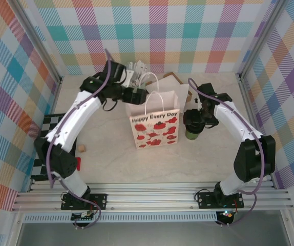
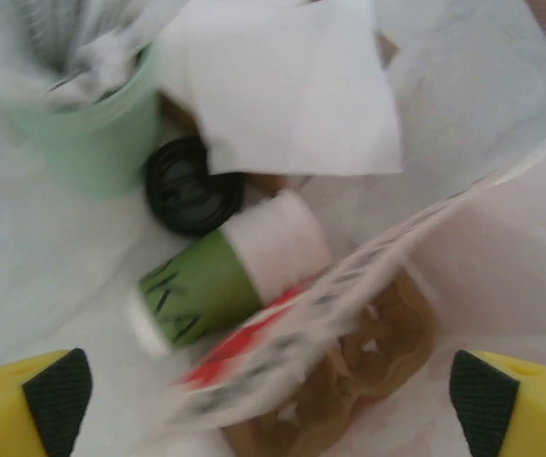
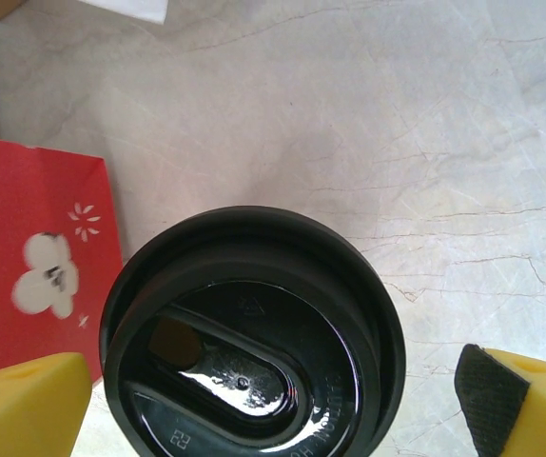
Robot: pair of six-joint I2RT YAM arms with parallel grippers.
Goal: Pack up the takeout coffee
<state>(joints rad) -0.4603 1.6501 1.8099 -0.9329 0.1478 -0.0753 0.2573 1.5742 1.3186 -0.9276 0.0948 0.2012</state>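
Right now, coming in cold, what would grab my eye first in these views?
The white gift bag printed with red poppies, standing mid-table. Right of it, the right gripper hangs open over the takeout coffee, its black lid between the jaws. Behind the bag, the left gripper is open above a pale green cup and a tipped green container.

Place: robot test booth, a lab rig dressed as a counter.
Evidence:
- My left arm [image 1: 78, 118] and right arm [image 1: 236, 123], bolted to aluminium rails [image 1: 152, 197] at the near edge.
- Marble-look tabletop [image 1: 111, 164].
- Pastel plaid walls [image 1: 188, 31] on three sides, with metal corner posts [image 1: 37, 43].
- Props laid out: a paper bag [image 1: 155, 127] printed "Happy Every Day", a takeout coffee [image 3: 254, 333] and a checkered mat [image 1: 47, 125].
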